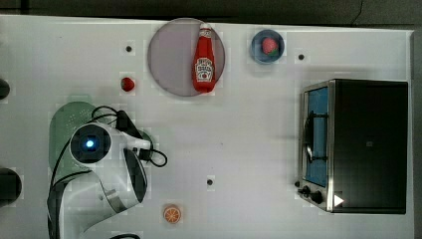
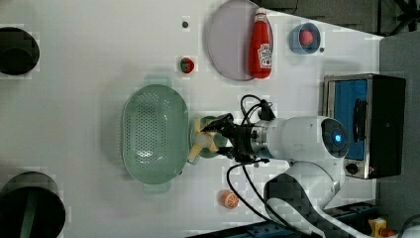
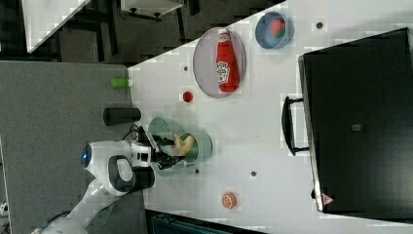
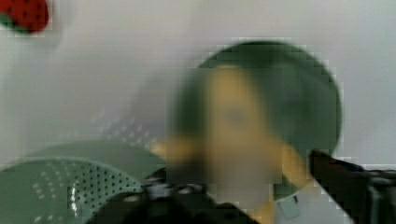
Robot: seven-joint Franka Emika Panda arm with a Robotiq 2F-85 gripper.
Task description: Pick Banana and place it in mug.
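The banana [image 2: 200, 141] is just dropping into the mug [image 2: 214, 149], too long to lie flat in it. The end effector [image 2: 222, 135] hangs just above it (fingers spread apart, holding nothing), so the banana looks let go. The green basket [image 2: 153, 131] is right beside the mug.

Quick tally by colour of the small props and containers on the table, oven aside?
Red: 3 - ketchup bottle, loose strawberry, strawberry in the blue dish
Green: 2 - basket, mug
Yellow: 1 - banana
Orange: 1 - orange slice
Blue: 1 - blue dish
Grey: 1 - plate
Total: 9
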